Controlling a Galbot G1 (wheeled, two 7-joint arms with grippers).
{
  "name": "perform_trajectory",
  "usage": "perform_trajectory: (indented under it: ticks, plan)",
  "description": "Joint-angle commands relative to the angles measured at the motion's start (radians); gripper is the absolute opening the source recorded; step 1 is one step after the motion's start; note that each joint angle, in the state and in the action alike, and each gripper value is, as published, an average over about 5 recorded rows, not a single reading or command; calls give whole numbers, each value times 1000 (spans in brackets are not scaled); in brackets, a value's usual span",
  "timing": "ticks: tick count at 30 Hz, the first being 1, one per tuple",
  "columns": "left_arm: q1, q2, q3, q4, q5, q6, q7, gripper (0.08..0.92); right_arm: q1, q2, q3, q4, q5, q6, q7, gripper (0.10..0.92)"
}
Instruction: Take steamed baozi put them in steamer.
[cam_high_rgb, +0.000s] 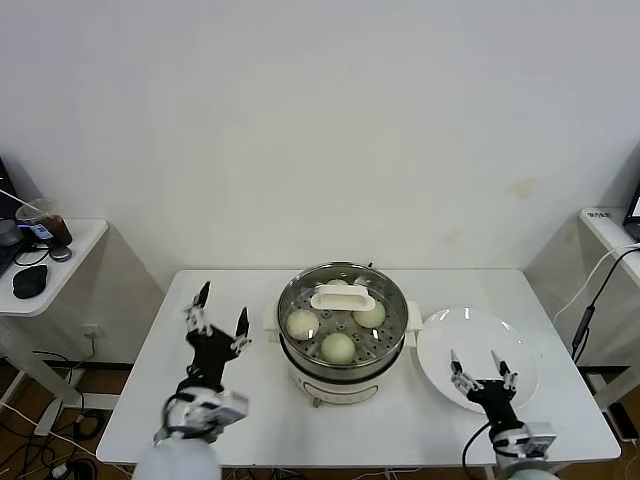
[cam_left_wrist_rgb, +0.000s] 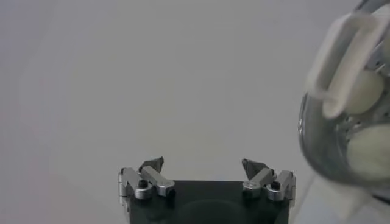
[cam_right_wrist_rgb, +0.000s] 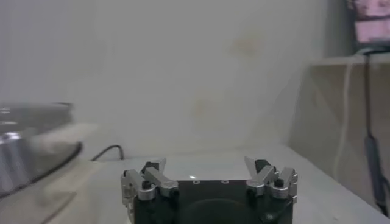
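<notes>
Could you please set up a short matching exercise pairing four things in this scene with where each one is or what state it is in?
Things:
1. steamed baozi
2. glass lid
3. white plate
4. left gripper

Places or states:
A. open, above the table to the left of the steamer
B. inside the steamer on the perforated tray
C. covering the steamer
D. bare, on the table under the open right gripper

Pairs: 1-B, 2-C, 3-D, 4-A

Left end effector (cam_high_rgb: 221, 308) raised, fingers spread – right end effector (cam_high_rgb: 482, 365) low, fingers spread.
</notes>
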Motion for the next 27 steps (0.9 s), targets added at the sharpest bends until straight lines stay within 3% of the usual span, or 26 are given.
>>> perform_trajectory:
  ticks: [1,9,27]
  plan:
    - [243,-35,-260,93,-697,-234,-47,823,-54,22,-50,44,-40,-18,14,823]
    - [293,-27,-240,117,-722,-223,-35,823,-88,39,-7,76,-106,-55,5,823]
    - [272,-31,-242,93,-758,-249,-25,823,-117,47,41,182,-156,-173,-11,823]
